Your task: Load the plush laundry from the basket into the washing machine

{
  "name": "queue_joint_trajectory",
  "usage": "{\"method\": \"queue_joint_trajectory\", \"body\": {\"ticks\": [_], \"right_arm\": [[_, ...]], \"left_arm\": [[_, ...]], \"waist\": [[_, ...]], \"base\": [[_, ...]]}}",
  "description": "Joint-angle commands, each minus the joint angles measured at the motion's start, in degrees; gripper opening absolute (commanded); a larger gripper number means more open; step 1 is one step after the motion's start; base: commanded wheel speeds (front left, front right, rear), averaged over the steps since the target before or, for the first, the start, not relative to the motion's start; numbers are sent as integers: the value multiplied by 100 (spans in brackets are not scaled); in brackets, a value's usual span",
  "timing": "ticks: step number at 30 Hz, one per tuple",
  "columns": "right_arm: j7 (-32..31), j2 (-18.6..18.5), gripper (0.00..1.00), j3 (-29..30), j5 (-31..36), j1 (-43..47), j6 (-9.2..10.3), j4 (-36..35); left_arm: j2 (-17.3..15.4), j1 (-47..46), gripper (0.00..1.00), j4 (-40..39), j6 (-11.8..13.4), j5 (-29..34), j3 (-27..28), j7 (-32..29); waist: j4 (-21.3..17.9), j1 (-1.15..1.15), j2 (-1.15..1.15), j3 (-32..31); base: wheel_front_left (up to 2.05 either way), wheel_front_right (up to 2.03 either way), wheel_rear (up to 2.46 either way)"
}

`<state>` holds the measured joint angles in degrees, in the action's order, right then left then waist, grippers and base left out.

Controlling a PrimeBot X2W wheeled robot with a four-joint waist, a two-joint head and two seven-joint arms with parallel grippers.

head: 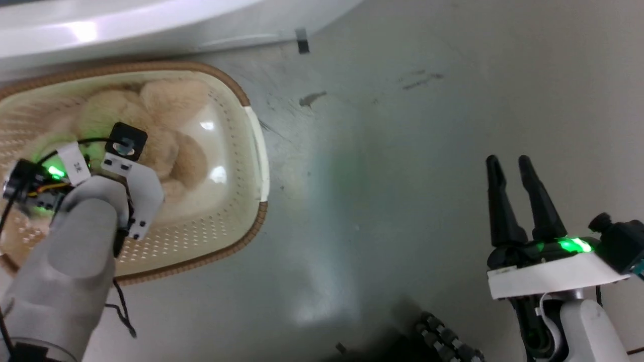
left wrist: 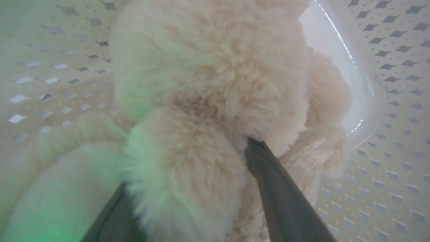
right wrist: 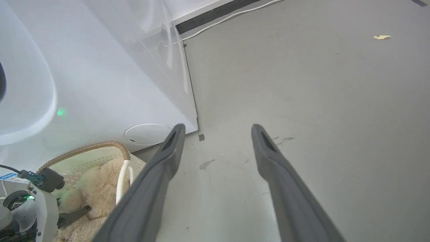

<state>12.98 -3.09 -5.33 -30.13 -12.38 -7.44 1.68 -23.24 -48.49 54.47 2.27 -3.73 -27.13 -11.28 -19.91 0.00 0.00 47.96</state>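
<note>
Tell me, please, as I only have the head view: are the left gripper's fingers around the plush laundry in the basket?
Observer: Yes; the left wrist view shows the left gripper with its fingers either side of a lobe of the plush laundry.
Operator: Thank you. Are they squeezing it?
Observer: I cannot tell; the fur buries both tips.
Operator: What lies ahead of the right gripper?
Observer: Its wrist view shows bare floor ahead and, off to one side, a round cover low on the washing machine front, just behind the basket.
</note>
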Motion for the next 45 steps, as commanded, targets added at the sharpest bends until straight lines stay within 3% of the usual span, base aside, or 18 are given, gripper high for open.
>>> {"method": "queue_joint_trajectory", "body": {"ticks": [1, 13, 14, 15, 18, 26, 38, 45], "right_arm": [[50, 9, 100, 1, -128, -169, -4, 7], [194, 16, 100, -254, -592, -375, -5, -130], [202, 17, 100, -256, -614, -385, -5, -129], [202, 17, 100, -253, -616, -384, -5, -126], [202, 18, 100, -252, -601, -372, -5, -96], [202, 4, 100, -44, -449, -301, -5, -118], [202, -213, 100, 474, 22, 296, -5, -244], [202, -243, 100, 678, 406, 720, -5, -309]], "left_arm": [[-44, -150, 100, 114, -115, -32, -115, 9], [-181, -690, 100, 465, -378, -184, -572, -181], [-196, -720, 58, 492, -381, -204, -587, -191], [-193, -713, 0, 487, -394, -224, -588, -187], [-147, -651, 0, 479, -412, -350, -532, -135], [60, -322, 0, 359, -51, -560, -405, 614], [811, 479, 0, 362, 183, -1044, -212, 2270], [1055, 1328, 0, -40, 222, -1268, -54, 2619]], "waist": [[-108, 0, 0, 183], [-377, 0, 0, 933], [-391, 0, 0, 968], [-391, 0, 0, 968], [-375, 0, 0, 914], [-127, 0, 0, 361], [812, 0, 0, -1322], [1305, 0, 0, -2327]], "base": [[0, 0, 0], [0, 0, 0], [0, 0, 0], [0, 0, 0], [0, 0, 0], [0, 0, 0], [0, 0, 0], [0, 0, 0]]}}
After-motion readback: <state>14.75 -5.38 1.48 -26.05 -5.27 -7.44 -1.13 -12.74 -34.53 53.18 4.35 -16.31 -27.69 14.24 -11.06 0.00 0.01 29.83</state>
